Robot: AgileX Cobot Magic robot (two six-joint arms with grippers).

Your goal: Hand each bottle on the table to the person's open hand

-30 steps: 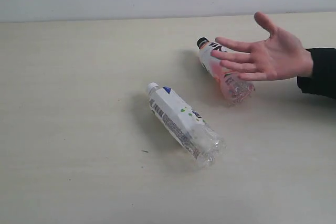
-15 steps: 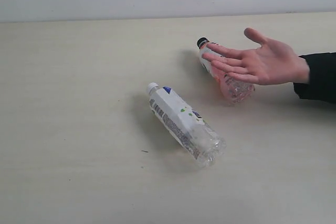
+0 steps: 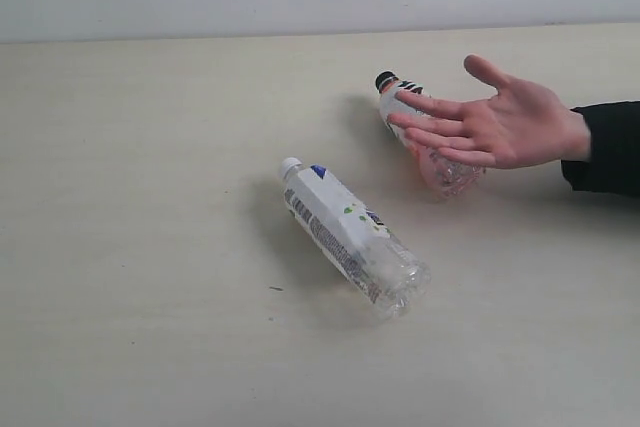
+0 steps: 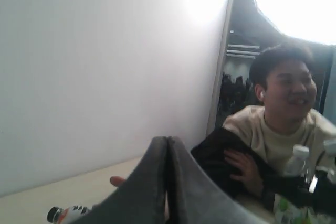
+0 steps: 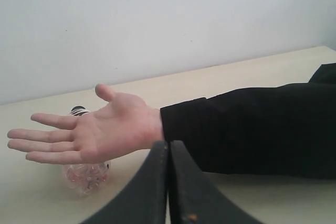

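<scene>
Your left hand (image 4: 167,140) is closed, its two dark fingers pressed together with nothing between them. Your right hand (image 5: 168,143) is also closed and carries nothing. You see each of them only in its own wrist view.

On the pale surface (image 3: 130,247) two bottles lie on their sides. The white-labelled bottle (image 3: 350,235) is near the middle. Its white cap points toward the far wall and its clear base points toward the near edge. The label has a blue mark near the cap and small green marks further down. Nothing touches this bottle.

The pink-tinted bottle (image 3: 445,173) lies further back and to the right, well apart from the first one, and its black cap points to the far side. The person's palm (image 3: 500,127) is over it, open and turned upward with the fingers spread, so the middle of this bottle is hidden in the exterior view. The person's arm comes in from the right in a black sleeve (image 3: 605,142).

In the right wrist view the palm (image 5: 105,132) is just beyond your closed fingers, and the pink-tinted bottle (image 5: 86,174) is under it. In the left wrist view you see the black cap of this bottle (image 4: 63,214) low beside your fingers, and a white-capped bottle (image 4: 297,157) next to the person.
</scene>
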